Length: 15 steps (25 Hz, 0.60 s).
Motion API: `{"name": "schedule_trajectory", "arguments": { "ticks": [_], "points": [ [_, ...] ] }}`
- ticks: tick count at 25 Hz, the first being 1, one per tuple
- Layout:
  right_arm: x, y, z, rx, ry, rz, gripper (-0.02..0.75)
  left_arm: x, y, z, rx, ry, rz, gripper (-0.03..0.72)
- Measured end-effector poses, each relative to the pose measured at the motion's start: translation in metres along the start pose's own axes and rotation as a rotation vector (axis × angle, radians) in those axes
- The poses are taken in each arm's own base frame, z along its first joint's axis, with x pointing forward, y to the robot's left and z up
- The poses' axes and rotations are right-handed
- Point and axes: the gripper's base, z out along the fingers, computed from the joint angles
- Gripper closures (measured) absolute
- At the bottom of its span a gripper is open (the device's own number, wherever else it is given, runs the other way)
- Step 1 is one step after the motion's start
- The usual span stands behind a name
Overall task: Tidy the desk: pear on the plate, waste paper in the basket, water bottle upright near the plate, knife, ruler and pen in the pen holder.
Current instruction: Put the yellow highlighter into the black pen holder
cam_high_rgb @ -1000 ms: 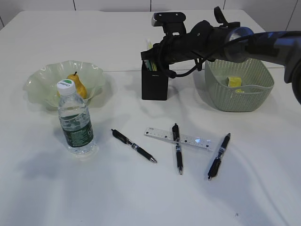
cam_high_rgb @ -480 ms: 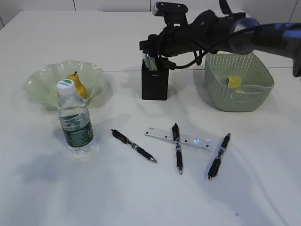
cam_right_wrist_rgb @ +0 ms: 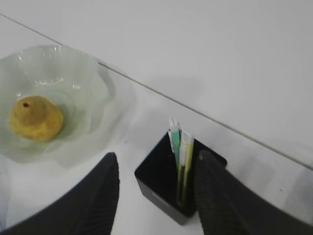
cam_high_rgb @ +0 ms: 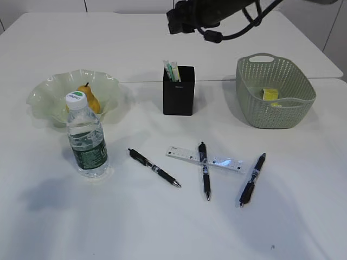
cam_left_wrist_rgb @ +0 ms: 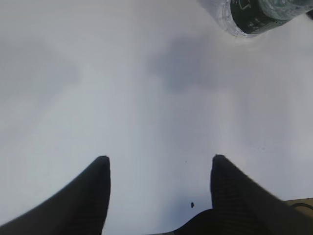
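Right arm (cam_high_rgb: 217, 13) now higher — pen holder (cam_right_wrist_rgb: 178, 188) below parted jaws.

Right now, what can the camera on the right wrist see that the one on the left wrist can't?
Only the right wrist view shows the pear lying in the plate, and the pen holder with green and yellow-green sticks standing in it, between the open fingers of the right tool. Only the left wrist view shows the lower part of the water bottle, far beyond the open left tool. Both show the bare white table.
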Motion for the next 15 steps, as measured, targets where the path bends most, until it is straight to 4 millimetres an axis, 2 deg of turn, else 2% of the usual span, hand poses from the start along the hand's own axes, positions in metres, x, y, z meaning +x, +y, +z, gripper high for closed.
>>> {"name": "schedule_trajectory", "arguments": {
  "ticks": [8, 15],
  "points": [
    [-0.011, 0.007, -0.073, 0.053, 0.205, -0.049, 0.368, 0.002, 0.000, 0.000, 0.001, 0.021, 0.000, 0.232],
    [-0.010, 0.016, -0.108, 0.021, 0.323, -0.049, 0.368, 0.002, 0.000, 0.000, 0.003, 0.025, -0.001, 0.232]
  ]
}}
